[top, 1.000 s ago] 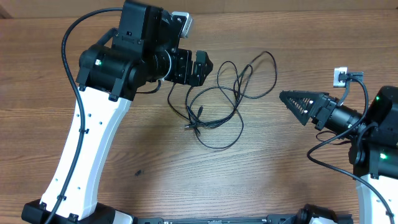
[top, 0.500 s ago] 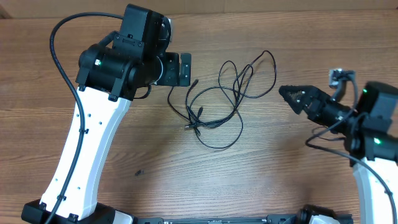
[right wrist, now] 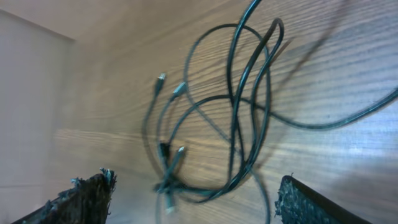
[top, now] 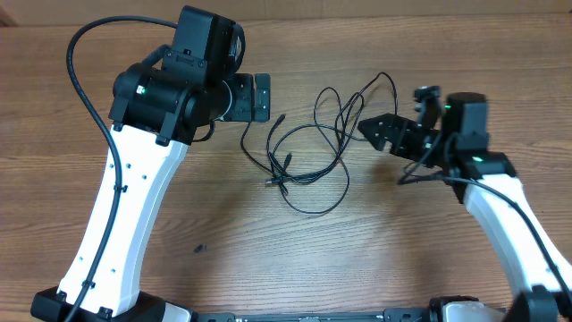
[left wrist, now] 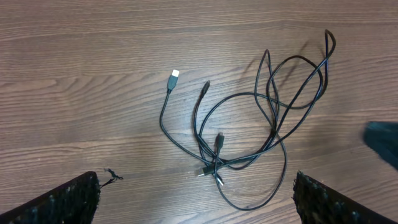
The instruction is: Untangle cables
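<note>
Overhead view, approach step: thin black looping cables (top: 322,143) lie tangled and ungrasped in the middle of the brown wooden desk (top: 420,259). The right gripper (top: 365,127), fingers spread, hovers just beside their right loops; the left gripper (top: 266,97), also spread, sits to their far left. Likely next move: pinch a single strand and draw it outward. The crossings near the plugs, blurred in the right wrist view, cannot be read.

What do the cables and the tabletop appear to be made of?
The cables: thin black cords, probably plastic or rubber jacketed, faint sheen, bending in loose loops. One plug has a bright tip, apparently metal. The table: wood or wood-look laminate, brown, grain lines visible, matte.
</note>
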`<state>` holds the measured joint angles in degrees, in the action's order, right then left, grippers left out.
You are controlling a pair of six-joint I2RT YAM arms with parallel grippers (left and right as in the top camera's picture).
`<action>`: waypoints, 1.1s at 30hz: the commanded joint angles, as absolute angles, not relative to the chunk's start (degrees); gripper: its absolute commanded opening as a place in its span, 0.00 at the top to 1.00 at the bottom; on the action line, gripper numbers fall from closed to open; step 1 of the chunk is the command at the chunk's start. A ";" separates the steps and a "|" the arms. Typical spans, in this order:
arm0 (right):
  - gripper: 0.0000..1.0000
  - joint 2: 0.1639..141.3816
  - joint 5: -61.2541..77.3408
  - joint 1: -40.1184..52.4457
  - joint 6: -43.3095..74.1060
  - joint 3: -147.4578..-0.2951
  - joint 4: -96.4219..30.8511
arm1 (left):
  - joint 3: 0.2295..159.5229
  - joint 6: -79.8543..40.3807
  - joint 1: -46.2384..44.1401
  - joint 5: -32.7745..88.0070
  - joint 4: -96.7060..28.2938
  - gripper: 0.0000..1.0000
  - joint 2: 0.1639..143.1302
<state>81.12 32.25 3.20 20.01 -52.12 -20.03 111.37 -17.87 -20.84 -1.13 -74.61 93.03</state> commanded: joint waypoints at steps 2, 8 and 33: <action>0.18 87.07 24.86 5.48 22.22 -52.84 -17.37 | 112.14 -18.44 -20.64 -1.93 -74.59 0.00 93.45; 0.18 91.50 24.88 5.54 22.74 -52.84 -14.00 | 112.14 -18.44 -20.62 -1.91 -74.59 0.00 93.45; 0.96 100.51 22.98 9.37 22.96 -52.93 -6.28 | 112.14 -18.44 -20.64 -1.93 -74.59 0.00 93.45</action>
